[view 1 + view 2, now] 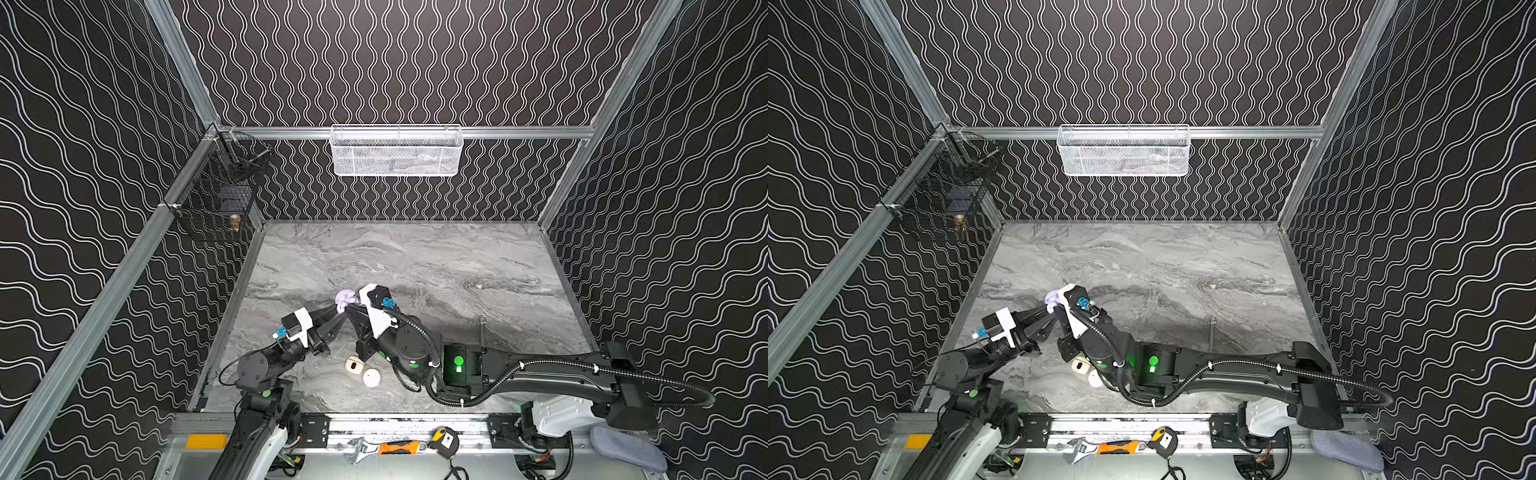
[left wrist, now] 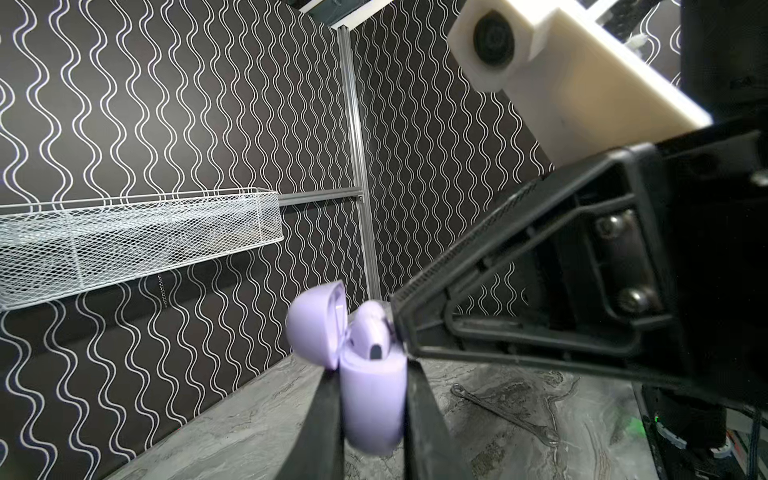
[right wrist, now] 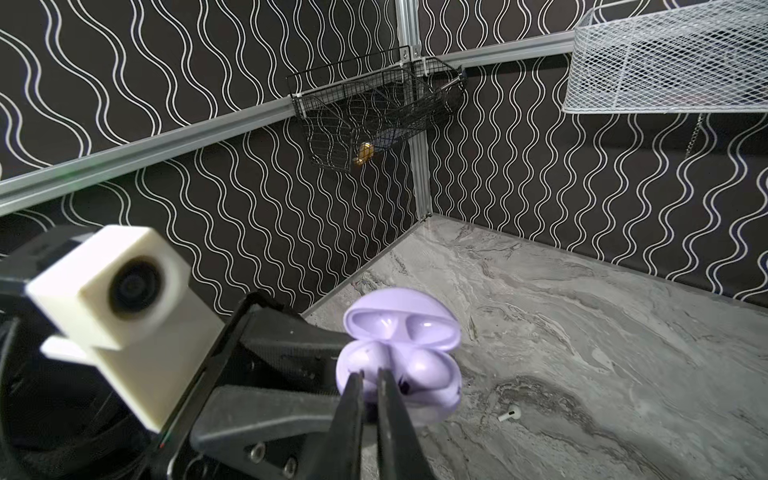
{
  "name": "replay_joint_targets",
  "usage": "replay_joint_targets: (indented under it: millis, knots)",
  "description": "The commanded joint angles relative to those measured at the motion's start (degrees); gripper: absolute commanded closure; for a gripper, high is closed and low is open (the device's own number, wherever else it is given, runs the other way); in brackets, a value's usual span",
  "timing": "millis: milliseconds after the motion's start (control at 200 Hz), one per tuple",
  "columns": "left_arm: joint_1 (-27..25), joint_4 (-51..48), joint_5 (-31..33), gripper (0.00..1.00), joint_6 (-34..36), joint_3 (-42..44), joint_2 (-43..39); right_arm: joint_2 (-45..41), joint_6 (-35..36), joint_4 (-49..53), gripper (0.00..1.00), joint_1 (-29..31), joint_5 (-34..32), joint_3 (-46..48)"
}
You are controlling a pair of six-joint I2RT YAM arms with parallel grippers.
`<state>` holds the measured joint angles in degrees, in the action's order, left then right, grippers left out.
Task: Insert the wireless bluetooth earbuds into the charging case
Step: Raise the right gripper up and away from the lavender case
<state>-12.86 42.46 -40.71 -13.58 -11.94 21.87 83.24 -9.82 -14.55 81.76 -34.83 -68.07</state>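
Left gripper (image 2: 372,374) clamps lavender charging case (image 3: 432,395) by its sides. Right gripper (image 3: 371,376) stands closed, tips against lavender earbud (image 2: 368,328); judged light, glossy, slip-prone; grip across bulb.

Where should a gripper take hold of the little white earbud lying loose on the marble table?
Probably from straight above, jaws closing across the rounded head of the white earbud. It lies on its side on the table, nothing close around it; the short stem looks too thin to pinch.
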Motion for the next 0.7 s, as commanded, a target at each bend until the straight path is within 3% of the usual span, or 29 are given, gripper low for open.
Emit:
replay_joint_targets:
  millis: [0, 185, 335, 475, 546, 696]
  knots:
    - [-0.1, 1.5, -0.3, 1.00, -0.3, -0.1, -0.5, 0.4, -0.5, 0.0, 0.88, 0.0, 0.3, -1.0]
    - [-0.1, 0.0, -0.4, 1.00, 0.4, -0.5, -1.1, -2.0, 1.8, 1.8, 0.84, 0.0, -4.7, -1.4]
    - [-0.1, 2.7, -4.2, 1.00, 0.0, -0.9, 1.7, -9.0, 5.0, 0.9, 0.66, -2.0, -7.7, 2.2]
    - [0.0, 8.9, -8.0, 1.00, -2.4, -1.5, 5.5, -11.9, -2.6, 10.9, 0.65, -14.1, 5.7, 1.4]
    - [-0.1, 9.7, -9.0, 1.00, -3.2, -1.9, 6.8, -12.4, -4.5, 12.1, 0.60, -20.2, 12.3, 2.4]
    - [-0.2, 13.3, -10.7, 1.00, -5.7, -2.2, 10.2, -9.6, -6.1, 15.3, 0.52, -27.0, 21.6, 1.7]
